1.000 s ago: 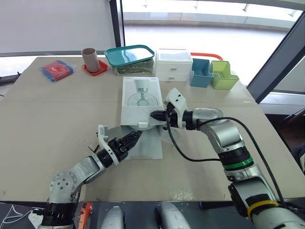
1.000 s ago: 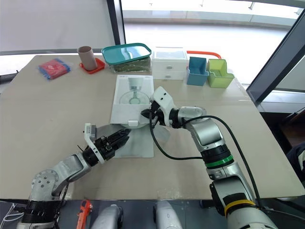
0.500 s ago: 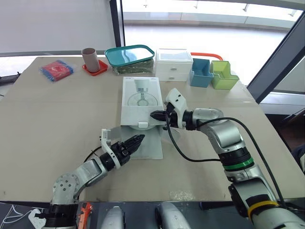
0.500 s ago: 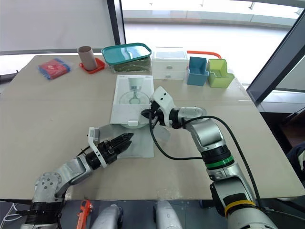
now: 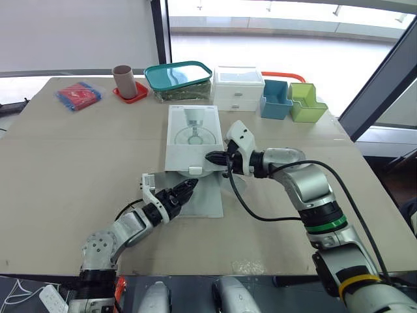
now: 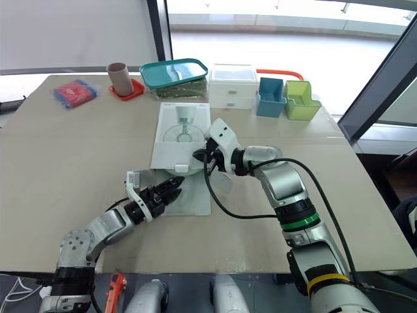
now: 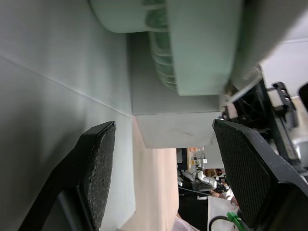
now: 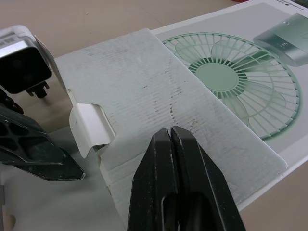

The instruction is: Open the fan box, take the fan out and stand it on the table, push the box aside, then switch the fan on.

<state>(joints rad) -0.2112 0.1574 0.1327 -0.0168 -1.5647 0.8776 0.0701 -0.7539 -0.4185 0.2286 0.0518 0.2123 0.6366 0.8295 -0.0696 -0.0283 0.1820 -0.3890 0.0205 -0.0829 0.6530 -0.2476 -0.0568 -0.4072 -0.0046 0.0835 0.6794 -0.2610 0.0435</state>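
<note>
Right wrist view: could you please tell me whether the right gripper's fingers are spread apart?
No, the right gripper has its two black fingers pressed together with no gap, over the fan box flap.

Most of fan (image 7: 161,67) hidden inside box (image 5: 190,134); just a strip of green grille shows at open end. Box runs off right wrist view's edge.

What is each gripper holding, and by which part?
Nothing: left gripper open before the opened fan box; right gripper shut, pressed against the flap.
</note>
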